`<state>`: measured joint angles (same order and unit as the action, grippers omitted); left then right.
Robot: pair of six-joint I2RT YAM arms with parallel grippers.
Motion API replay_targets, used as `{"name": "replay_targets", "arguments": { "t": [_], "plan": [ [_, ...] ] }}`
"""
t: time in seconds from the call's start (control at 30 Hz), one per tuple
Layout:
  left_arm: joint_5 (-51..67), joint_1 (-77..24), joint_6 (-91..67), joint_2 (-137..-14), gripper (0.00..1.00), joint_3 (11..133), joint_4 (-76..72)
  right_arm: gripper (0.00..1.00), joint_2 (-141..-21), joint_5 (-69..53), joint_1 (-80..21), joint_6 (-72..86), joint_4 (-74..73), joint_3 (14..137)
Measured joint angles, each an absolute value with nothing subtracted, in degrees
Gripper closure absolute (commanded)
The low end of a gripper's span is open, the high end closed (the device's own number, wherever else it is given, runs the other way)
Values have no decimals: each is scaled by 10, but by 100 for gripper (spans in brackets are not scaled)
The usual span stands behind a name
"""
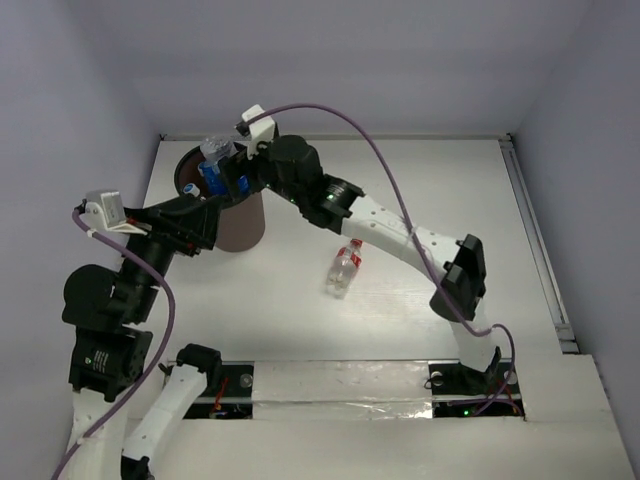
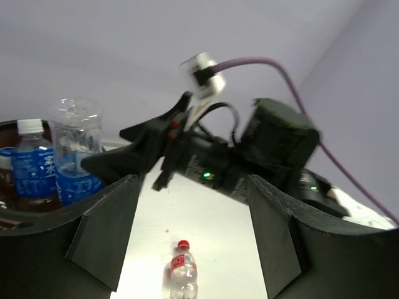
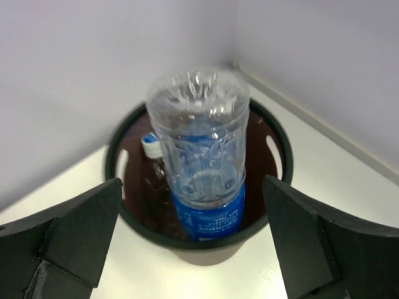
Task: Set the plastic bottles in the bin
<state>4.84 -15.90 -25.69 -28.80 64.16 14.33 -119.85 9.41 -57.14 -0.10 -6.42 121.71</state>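
Your right claw [image 3: 192,187] is spread wide. The blue-label bottle [image 3: 199,143] sits between its fingers but touches neither. It stands base-up in the bin [image 1: 243,228], just below and ahead of the claw, beside a white-capped bottle [image 3: 149,142]. This drop looks done. Your left claw [image 2: 193,187] is also spread and empty, just beside the bin. A red-capped bottle [image 1: 344,268] lies on the table [image 1: 450,180], well behind the right claw. Next, I'd judge, lift the right claw clear of the standing bottle, draw it back to the right, and take the left claw to the red-capped bottle.
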Motion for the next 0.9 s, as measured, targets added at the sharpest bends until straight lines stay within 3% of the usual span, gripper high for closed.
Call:
{"name": "replay_targets", "arguments": {
  "t": [0.13, 0.23, 0.27, 0.3, 0.33, 0.43, 0.57, 0.73, 0.77, 0.83, 0.87, 0.9],
  "plan": [
    [72, -159, -262, -312, 34, 648, 133, 0, -1116, 86, -569, 18, -40, 1155],
    [99, -159, -269, -338, 50, 649, 121, 12, -1033, 89, -563, 30, -6, 1070],
    [111, -159, -274, -351, 66, 649, 114, 31, -1005, 94, -560, 34, -1, 1040],
    [123, -159, -280, -364, 76, 649, 104, 44, -977, 101, -556, 39, 10, 1008],
    [133, -159, -285, -377, 96, 648, 93, 72, -940, 109, -549, 51, 26, 962],
    [139, -175, -295, -415, 100, 624, 46, 96, -832, 122, -504, 106, 42, 832],
    [60, -299, -295, -478, 98, 600, 18, 97, -658, 135, -418, 195, 52, 628],
    [-33, -449, -267, -605, 74, 609, -17, 91, -519, 174, -394, 231, 8, 536],
    [-42, -457, -262, -634, 66, 609, -20, 81, -498, 182, -394, 236, -1, 530],
    [-55, -460, -255, -695, 60, 609, -27, 62, -449, 201, -393, 246, -12, 514],
    [-59, -460, -253, -725, 53, 609, -28, 41, -428, 209, -390, 250, -19, 506],
    [-62, -460, -251, -751, 50, 609, -31, 32, -406, 216, -390, 258, -26, 496]
  ]
}}
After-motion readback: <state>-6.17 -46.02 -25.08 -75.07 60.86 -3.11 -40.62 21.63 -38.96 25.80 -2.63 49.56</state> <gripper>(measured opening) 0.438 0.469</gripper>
